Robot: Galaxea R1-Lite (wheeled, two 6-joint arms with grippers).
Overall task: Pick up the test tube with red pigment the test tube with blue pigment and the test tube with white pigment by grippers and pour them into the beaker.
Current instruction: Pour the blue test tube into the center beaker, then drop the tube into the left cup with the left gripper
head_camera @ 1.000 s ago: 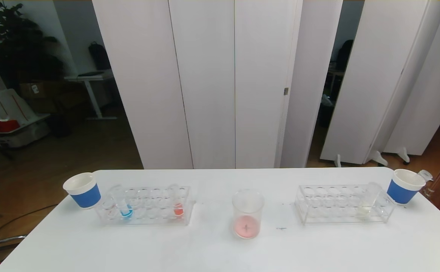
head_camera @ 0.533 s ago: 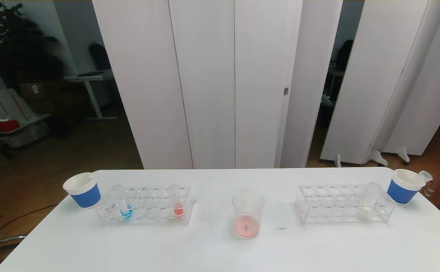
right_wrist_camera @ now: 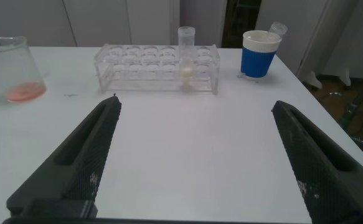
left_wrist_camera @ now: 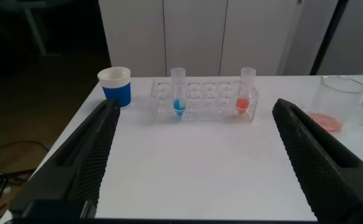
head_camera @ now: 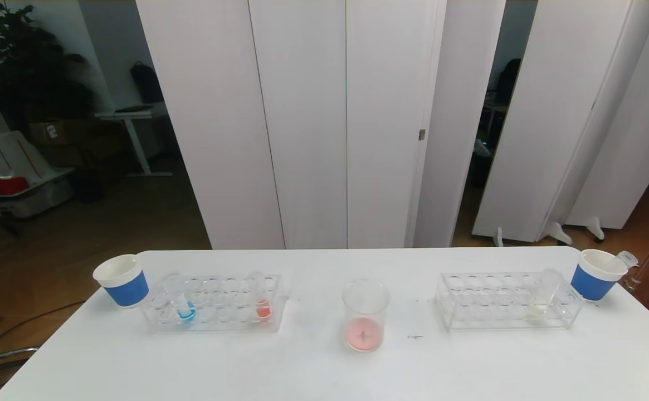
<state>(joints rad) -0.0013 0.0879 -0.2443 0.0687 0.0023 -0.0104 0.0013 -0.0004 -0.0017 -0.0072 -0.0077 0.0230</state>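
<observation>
I find the beaker (head_camera: 364,315) at the table's middle already holding pink-red liquid. The blue tube (head_camera: 182,303) stands in the left-edge rack (head_camera: 213,323), the white tube (head_camera: 541,301) in the right-edge rack (head_camera: 502,320); I judge both unpoured. My left gripper (left_wrist_camera: 190,165) and right gripper (right_wrist_camera: 193,165) hang wide open and empty, off the table's near edge.

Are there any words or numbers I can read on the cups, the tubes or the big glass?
No words or numbers can be read anywhere.
beaker: only a small dark star-like mark on its base, no letters.
left blue cup and right blue cup: plain blue band, white rim, no print.
table: a tiny dark smudge near the beaker, too small to read.
</observation>
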